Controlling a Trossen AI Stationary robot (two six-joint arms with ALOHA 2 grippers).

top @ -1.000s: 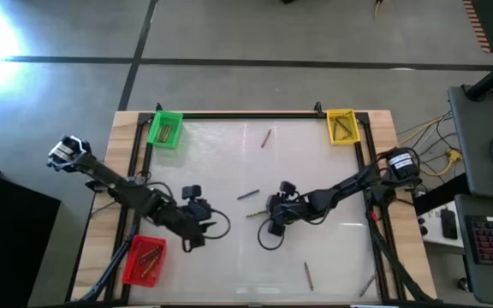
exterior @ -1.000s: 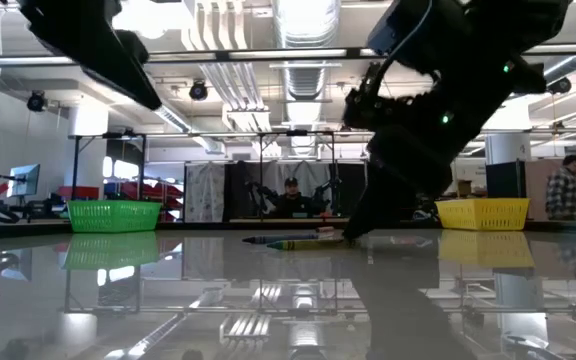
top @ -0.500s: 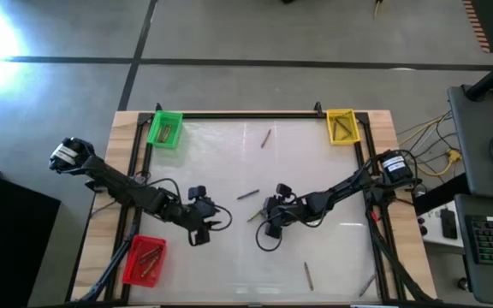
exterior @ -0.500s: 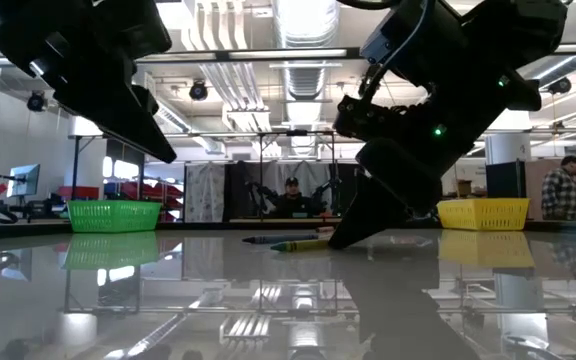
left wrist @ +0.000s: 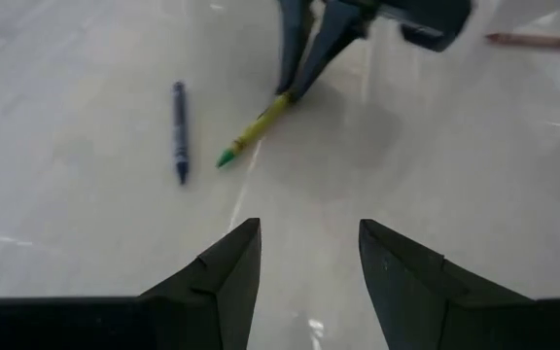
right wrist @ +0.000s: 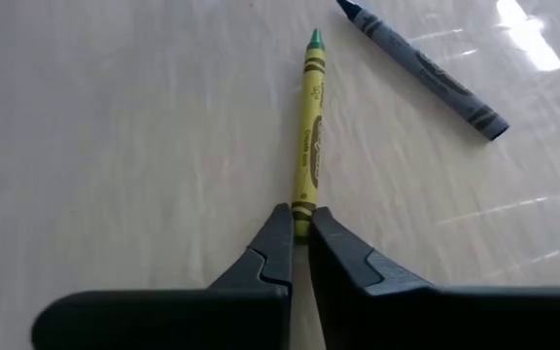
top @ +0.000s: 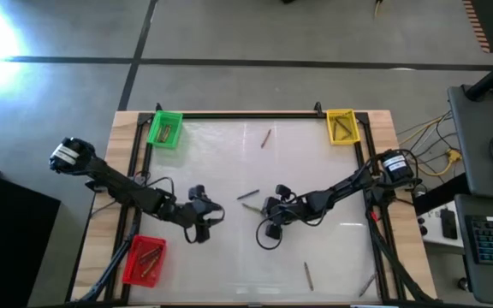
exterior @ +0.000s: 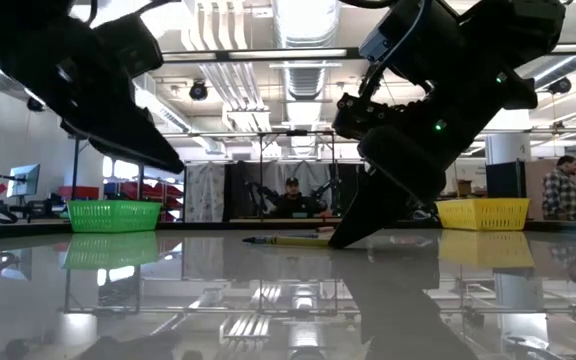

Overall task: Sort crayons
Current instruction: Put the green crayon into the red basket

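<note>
the right gripper (right wrist: 299, 243) pinches the blunt end of a yellow-green crayon (right wrist: 308, 136) lying flat mid-counter, a grey-blue crayon (right wrist: 421, 68) just beside it. the stick looks light, stiff, waxy and likely slippery; held so near its end it could pivot. the left gripper (left wrist: 302, 258) hovers nearby, fingers apart. open counter (top: 332, 171) surrounds them; the green bin (top: 165, 129) sits well apart at a far corner.
</note>
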